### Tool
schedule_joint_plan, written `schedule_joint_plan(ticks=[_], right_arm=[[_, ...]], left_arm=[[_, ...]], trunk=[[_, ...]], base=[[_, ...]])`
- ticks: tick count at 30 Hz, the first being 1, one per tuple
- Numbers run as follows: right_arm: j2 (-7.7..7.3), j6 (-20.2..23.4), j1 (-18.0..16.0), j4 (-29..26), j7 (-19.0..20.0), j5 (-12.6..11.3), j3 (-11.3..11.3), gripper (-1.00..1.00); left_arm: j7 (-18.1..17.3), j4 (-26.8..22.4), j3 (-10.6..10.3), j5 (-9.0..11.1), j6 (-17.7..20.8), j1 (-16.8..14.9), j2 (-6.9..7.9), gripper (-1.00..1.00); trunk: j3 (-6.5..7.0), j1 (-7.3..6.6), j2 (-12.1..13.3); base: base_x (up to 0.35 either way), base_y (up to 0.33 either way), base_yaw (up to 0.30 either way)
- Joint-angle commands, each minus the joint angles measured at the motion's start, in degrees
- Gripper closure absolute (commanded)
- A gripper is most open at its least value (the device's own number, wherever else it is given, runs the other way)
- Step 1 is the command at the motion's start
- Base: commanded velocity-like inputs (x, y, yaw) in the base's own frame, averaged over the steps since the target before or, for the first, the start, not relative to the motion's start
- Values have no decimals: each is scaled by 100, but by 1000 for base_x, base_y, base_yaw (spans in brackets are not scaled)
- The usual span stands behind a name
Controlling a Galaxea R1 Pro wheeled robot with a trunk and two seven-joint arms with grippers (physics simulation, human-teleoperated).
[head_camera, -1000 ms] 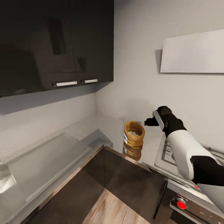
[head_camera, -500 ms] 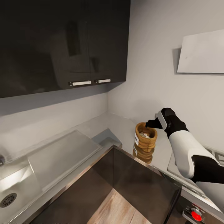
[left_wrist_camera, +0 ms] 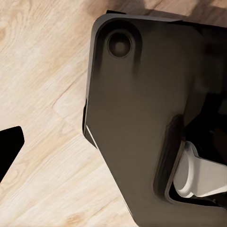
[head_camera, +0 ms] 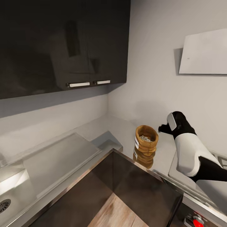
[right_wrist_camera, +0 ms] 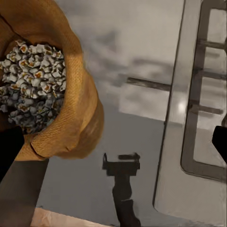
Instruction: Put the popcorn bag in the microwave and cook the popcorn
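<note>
The tan popcorn bag (head_camera: 146,141) stands upright on the steel countertop (head_camera: 123,129) near the corner, with its white label facing left. Pale popcorn (right_wrist_camera: 29,84) lies inside the bag (right_wrist_camera: 78,101), well below its rolled rim. My right gripper (head_camera: 163,128) hovers just right of the bag's rim and a little above it, apart from it. It is open (right_wrist_camera: 113,146), with dark fingertips (right_wrist_camera: 9,153) at both picture edges and nothing between them. My left gripper (left_wrist_camera: 113,146) hangs low over the wood floor, one fingertip (left_wrist_camera: 10,146) showing. The microwave is out of view.
The gas hob (right_wrist_camera: 205,94) with black grates lies right of the bag, under my right forearm (head_camera: 189,151). Above it hangs the white hood (head_camera: 205,53). Dark wall cabinets (head_camera: 63,44) hang over the left worktop. A sink drain (head_camera: 3,205) sits far left. My dark base (left_wrist_camera: 142,118) is below the left gripper.
The head view has panned, shifting the whole picture. Relative to the bag, my right gripper came in over the rim, then drew back to the right.
</note>
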Motion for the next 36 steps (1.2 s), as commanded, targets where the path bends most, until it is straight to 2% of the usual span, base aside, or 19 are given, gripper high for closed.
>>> schedule_joint_plan(ticks=[1, 9, 16, 29, 36], right_arm=[[8, 14, -3, -3, -121, -10, -39, -100], [45, 19, -3, 74, -306, -11, -85, -100], [52, 20, -3, 444, -314, -11, -91, -100], [53, 26, -3, 481, -323, -11, -98, -100], [53, 25, -3, 481, -323, -11, -216, -100]], left_arm=[[3, -11, 25, 1, 5, 4, -2, -100], [3, -11, 25, 1, 5, 4, -6, -100], [3, -11, 25, 1, 6, 4, -5, -100], [3, -11, 23, 1, 6, 4, -8, -100], [3, -11, 25, 1, 6, 4, -8, -100]], trunk=[[-3, 2, -4], [-3, 2, -4], [-3, 2, -4], [-3, 2, -4], [-11, 2, -4]], base=[[17, -3, 0], [158, 0, 0], [115, 0, 0], [155, -4, 0], [13, -1, 0]])
